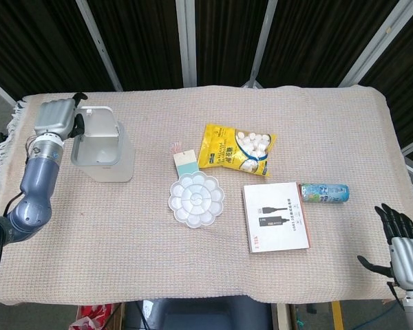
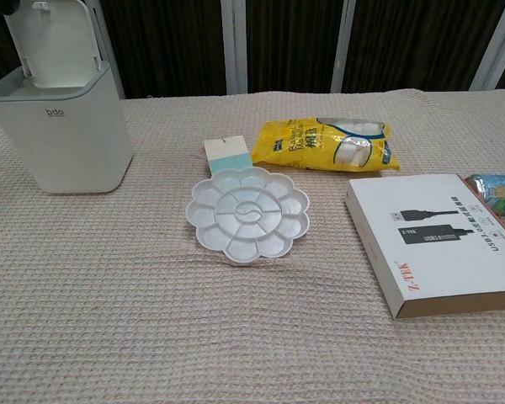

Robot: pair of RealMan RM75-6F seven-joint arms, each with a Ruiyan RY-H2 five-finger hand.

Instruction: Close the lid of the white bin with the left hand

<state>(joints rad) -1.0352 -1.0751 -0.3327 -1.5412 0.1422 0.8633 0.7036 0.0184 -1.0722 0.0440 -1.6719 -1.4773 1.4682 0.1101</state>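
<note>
The white bin stands at the table's left, its lid raised upright at the back. My left hand is level with the lid at its left edge, with dark fingers reaching toward it; whether they touch is unclear. It holds nothing. The chest view shows the bin with its open lid, and only a dark fingertip of the left hand at the top left corner. My right hand hangs off the table's near right corner, fingers spread and empty.
A flower-shaped white palette and a small card lie at mid-table. A yellow snack bag, a white cable box and a can on its side lie to the right.
</note>
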